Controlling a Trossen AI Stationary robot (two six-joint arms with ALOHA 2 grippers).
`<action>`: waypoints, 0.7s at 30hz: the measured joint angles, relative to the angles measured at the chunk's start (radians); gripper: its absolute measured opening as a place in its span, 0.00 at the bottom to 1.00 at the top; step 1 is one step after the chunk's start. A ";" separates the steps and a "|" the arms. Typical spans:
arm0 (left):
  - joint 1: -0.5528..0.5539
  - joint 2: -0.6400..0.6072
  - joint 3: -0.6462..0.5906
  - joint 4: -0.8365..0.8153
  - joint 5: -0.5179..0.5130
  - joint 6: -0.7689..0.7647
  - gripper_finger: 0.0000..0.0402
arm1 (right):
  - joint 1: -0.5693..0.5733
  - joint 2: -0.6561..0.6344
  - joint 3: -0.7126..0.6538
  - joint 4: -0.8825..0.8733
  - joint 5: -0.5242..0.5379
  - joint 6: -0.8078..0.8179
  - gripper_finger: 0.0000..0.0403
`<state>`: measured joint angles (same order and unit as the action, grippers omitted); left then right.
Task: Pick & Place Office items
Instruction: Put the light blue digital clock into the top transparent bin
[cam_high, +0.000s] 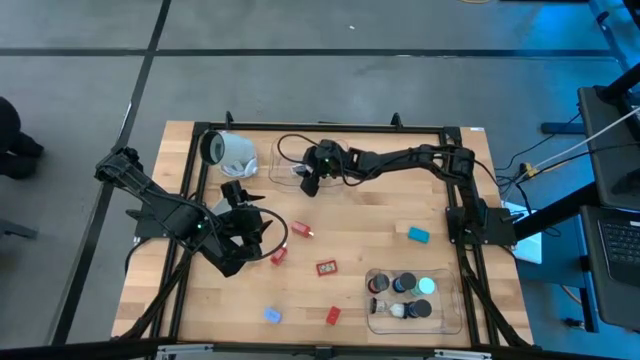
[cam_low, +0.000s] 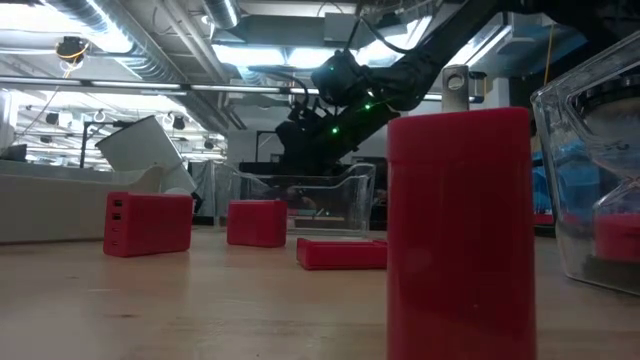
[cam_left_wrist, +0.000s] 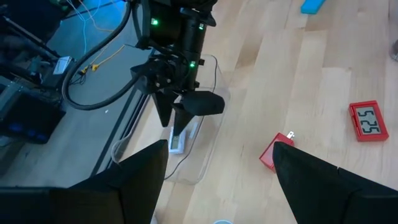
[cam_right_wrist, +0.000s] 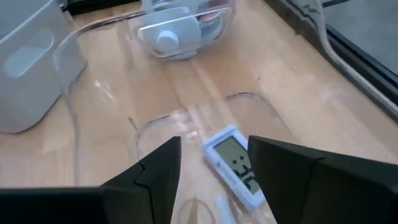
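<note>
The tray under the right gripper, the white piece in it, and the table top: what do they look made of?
Tray: probably clear glossy plastic; the wood shows through it and its edges catch light. White piece: seemingly smooth white plastic with a grey display window, lying below the open fingers of the right gripper. Table top: pale wood, visible plank seams and grain.

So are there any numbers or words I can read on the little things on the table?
"52:25", roughly: on the screen of the red clock, lying flat on the wood.
White clock in the clear tray, below the right gripper open fingers: dark digits on its screen, too blurred to read.
No other words, labels or signs can be read.
</note>
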<state>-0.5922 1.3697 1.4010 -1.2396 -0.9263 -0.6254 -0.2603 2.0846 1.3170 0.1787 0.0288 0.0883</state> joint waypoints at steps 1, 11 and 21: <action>0.000 0.000 0.000 0.000 0.000 0.001 0.72 | -0.001 0.000 0.000 0.001 0.000 0.000 0.47; 0.000 0.000 0.000 -0.001 0.001 0.011 0.72 | 0.002 -0.106 0.000 -0.043 -0.016 0.025 0.48; 0.000 0.000 0.000 -0.022 0.001 0.010 0.72 | 0.070 -0.521 0.002 -0.658 -0.066 0.314 0.69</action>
<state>-0.5924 1.3697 1.4010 -1.2613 -0.9253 -0.6151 -0.1907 1.5639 1.3193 -0.4789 -0.0370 0.4022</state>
